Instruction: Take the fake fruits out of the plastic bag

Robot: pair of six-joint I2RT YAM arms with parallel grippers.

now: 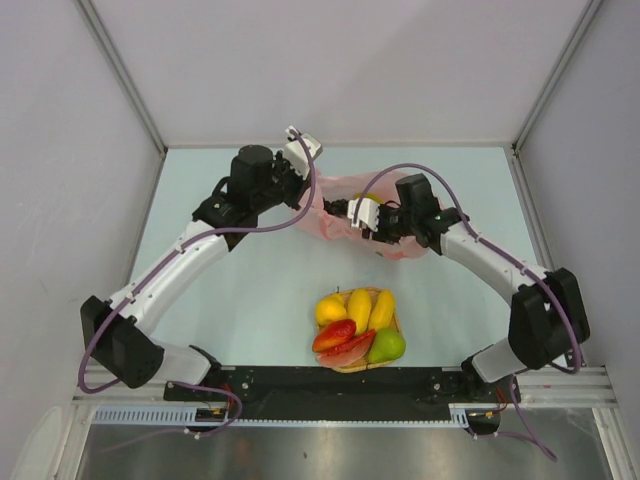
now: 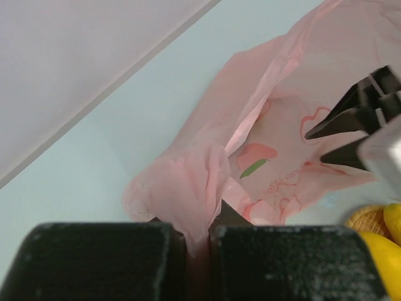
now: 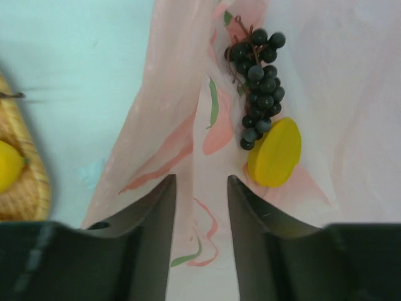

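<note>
The pink plastic bag (image 1: 318,218) lies at the middle back of the table. My left gripper (image 2: 199,233) is shut on a bunched edge of the bag (image 2: 188,182) and holds its mouth up. My right gripper (image 3: 201,182) is open over the bag's printed film, with only a fold of film showing between its fingers. Ahead of it inside the bag (image 3: 351,94) lie a dark grape bunch (image 3: 258,88) and a yellow fruit (image 3: 276,152). In the top view the right gripper (image 1: 371,227) sits at the bag's mouth, close to the left gripper (image 1: 304,196).
A woven tan tray (image 1: 352,367) near the front middle holds several fruits, among them a banana (image 1: 382,308), a watermelon slice (image 1: 348,350) and a green pear (image 1: 387,346). Grey walls close in the back and both sides.
</note>
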